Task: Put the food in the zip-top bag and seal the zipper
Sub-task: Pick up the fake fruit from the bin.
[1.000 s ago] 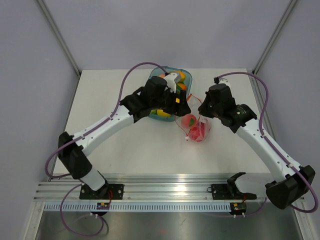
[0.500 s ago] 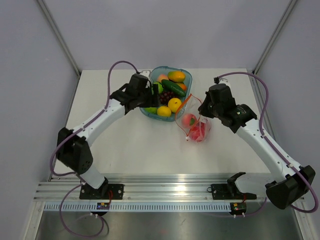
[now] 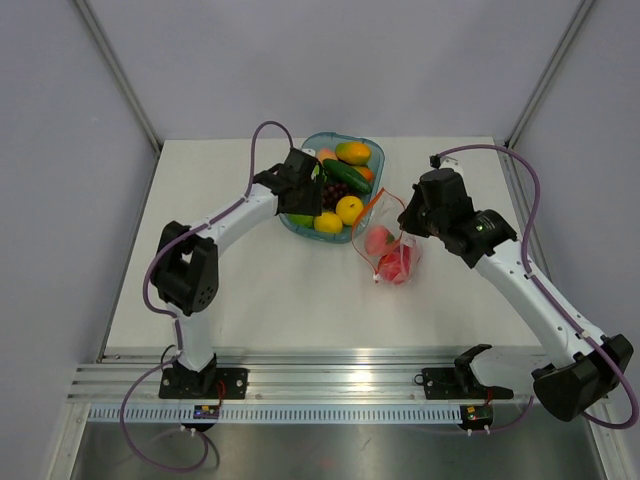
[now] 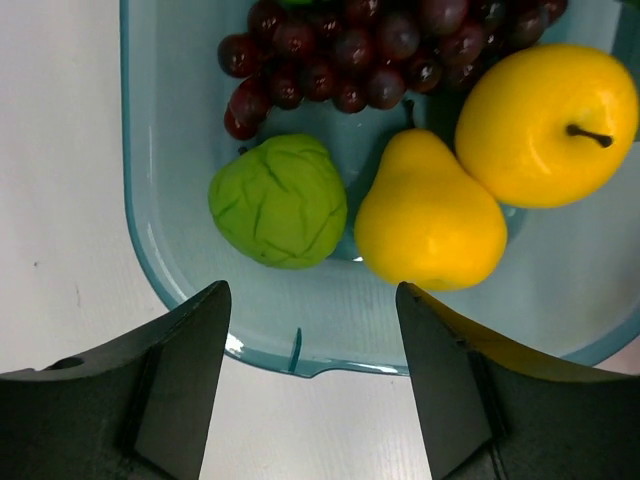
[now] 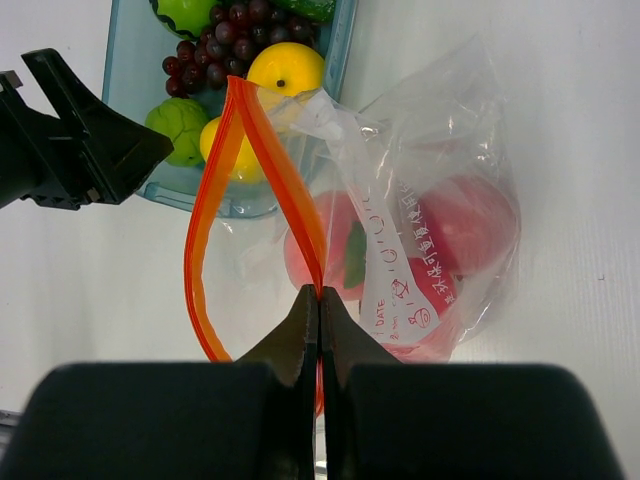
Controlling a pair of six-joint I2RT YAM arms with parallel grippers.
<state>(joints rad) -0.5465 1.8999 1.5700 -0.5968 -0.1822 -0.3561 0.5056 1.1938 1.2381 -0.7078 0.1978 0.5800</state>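
Note:
The clear zip-top bag [image 3: 397, 258] lies on the table right of the tray, with red apples [image 3: 400, 265] and a pinkish peach [image 3: 377, 240] inside. Its red-orange zipper [image 3: 372, 205] stands open in a loop. My right gripper [image 3: 404, 224] is shut on the zipper [image 5: 215, 200] at one end of the bag [image 5: 440, 140], and red fruit [image 5: 470, 225] shows through the plastic. My left gripper [image 3: 303, 200] is open and empty, hovering over the tray's near left rim. Its view [image 4: 312, 340] shows a green lime [image 4: 278, 200], a yellow pear [image 4: 430, 225] and a round yellow fruit [image 4: 545, 125].
The translucent blue tray [image 3: 377, 150] stands at the back middle of the table. It holds purple grapes [image 4: 340, 50], a mango [image 3: 352, 152], a dark green cucumber [image 3: 345, 175] and yellow fruit [image 3: 349, 208]. Its rim [image 4: 290, 355] lies just ahead of the left fingers.
The left arm has drawn back from the bag's mouth to the tray's left side, and its elbow has swung inward. The right gripper and the bag have hardly moved.

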